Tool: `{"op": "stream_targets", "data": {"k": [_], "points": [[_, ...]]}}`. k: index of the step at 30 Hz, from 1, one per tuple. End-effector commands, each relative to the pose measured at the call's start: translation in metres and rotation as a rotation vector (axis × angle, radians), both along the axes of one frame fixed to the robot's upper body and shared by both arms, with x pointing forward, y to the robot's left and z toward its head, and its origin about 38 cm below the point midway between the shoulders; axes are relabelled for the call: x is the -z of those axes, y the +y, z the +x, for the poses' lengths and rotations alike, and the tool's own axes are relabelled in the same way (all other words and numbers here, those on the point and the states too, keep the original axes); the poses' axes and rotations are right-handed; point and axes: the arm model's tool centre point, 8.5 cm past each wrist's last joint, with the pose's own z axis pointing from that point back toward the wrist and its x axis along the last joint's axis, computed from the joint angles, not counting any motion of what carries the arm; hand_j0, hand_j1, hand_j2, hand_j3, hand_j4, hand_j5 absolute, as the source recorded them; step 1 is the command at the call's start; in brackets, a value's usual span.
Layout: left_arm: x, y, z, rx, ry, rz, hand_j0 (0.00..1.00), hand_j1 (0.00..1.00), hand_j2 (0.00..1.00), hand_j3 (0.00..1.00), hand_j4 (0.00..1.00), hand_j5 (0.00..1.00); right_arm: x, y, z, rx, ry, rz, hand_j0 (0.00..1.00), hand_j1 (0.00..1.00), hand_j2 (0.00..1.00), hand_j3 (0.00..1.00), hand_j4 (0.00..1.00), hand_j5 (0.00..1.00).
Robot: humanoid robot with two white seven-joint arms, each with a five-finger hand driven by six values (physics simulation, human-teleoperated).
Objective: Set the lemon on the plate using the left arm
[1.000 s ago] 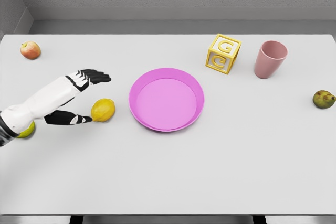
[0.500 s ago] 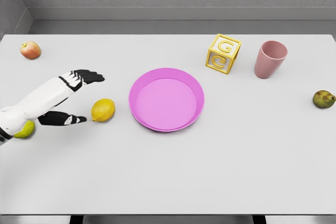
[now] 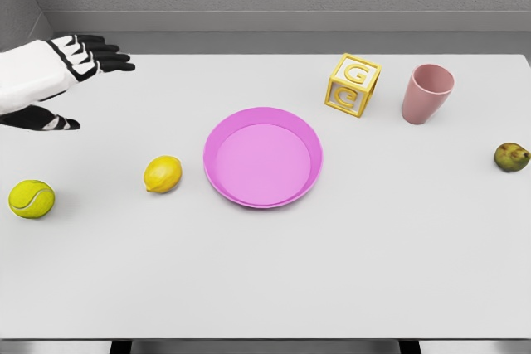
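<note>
The left hand (image 3: pixel 62 80) is hovering at the upper left with its fingers spread wide and holding nothing, well apart from the lemon (image 3: pixel 163 174). The lemon is lying on the counter (image 3: pixel 265 288) just left of the pink plate (image 3: pixel 263 157), not yet on it. To do the reach well, the hand should be coming down over the lemon from above and left, closing around its middle so the fruit is not rolling toward the tennis ball (image 3: pixel 31 199). The counter is plain white and smooth, also carrying a letter block (image 3: pixel 353 84), a cup (image 3: pixel 427 93) and a pear (image 3: pixel 512 156); a grey wall is running behind.
</note>
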Motion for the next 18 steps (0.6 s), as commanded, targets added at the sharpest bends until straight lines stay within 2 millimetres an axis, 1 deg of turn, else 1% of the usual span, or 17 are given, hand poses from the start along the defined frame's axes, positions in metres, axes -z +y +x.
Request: {"op": "stream_targets", "data": {"k": [1, 2, 3, 4, 6, 9, 13, 15, 18], "points": [[0.035, -0.026, -0.001, 0.076, 0.104, 0.025, 1.0, 1.0, 1.0, 1.0, 1.0, 1.0, 0.0, 0.0, 0.0, -0.001, 0.0, 0.0, 1.0, 1.0, 1.0, 1.0, 1.0, 1.0], [0.04, -0.039, 0.001, 0.108, 0.112, 0.017, 1.0, 1.0, 1.0, 1.0, 1.0, 1.0, 0.0, 0.0, 0.0, 0.001, 0.0, 0.0, 1.0, 1.0, 1.0, 1.0, 1.0, 1.0], [0.041, -0.048, 0.003, 0.131, 0.115, 0.025, 1.0, 1.0, 1.0, 1.0, 1.0, 1.0, 0.0, 0.0, 0.0, 0.001, 0.0, 0.0, 1.0, 1.0, 1.0, 1.0, 1.0, 1.0], [0.041, -0.054, 0.004, 0.149, 0.115, 0.039, 1.0, 1.0, 1.0, 1.0, 1.0, 1.0, 0.0, 0.0, 0.0, -0.001, 0.0, 0.0, 1.0, 1.0, 1.0, 1.0, 1.0, 1.0], [0.046, -0.058, 0.004, 0.161, 0.127, 0.051, 1.0, 1.0, 1.0, 1.0, 1.0, 1.0, 0.0, 0.0, 0.0, -0.001, 0.0, 0.0, 1.0, 1.0, 1.0, 1.0, 1.0, 1.0], [0.053, -0.057, 0.003, 0.151, 0.131, 0.097, 1.0, 1.0, 1.0, 1.0, 1.0, 1.0, 0.0, 0.0, 0.0, 0.001, 0.0, 0.0, 1.0, 1.0, 1.0, 1.0, 1.0, 1.0], [0.06, -0.047, 0.003, 0.115, 0.123, 0.187, 1.0, 1.0, 1.0, 1.0, 1.0, 1.0, 0.0, 0.0, 0.0, 0.001, 0.0, 0.0, 1.0, 1.0, 1.0, 1.0, 1.0, 1.0], [0.065, -0.041, 0.001, 0.103, 0.136, 0.215, 1.0, 1.0, 1.0, 1.0, 1.0, 1.0, 0.0, 0.0, 0.0, -0.001, -0.001, 0.0, 1.0, 1.0, 1.0, 1.0, 1.0, 1.0], [0.071, -0.04, -0.001, 0.098, 0.148, 0.225, 1.0, 1.0, 1.0, 1.0, 1.0, 1.0, 0.0, 0.0, 0.0, 0.001, -0.001, 0.0, 1.0, 1.0, 1.0, 1.0, 1.0, 1.0]]}}
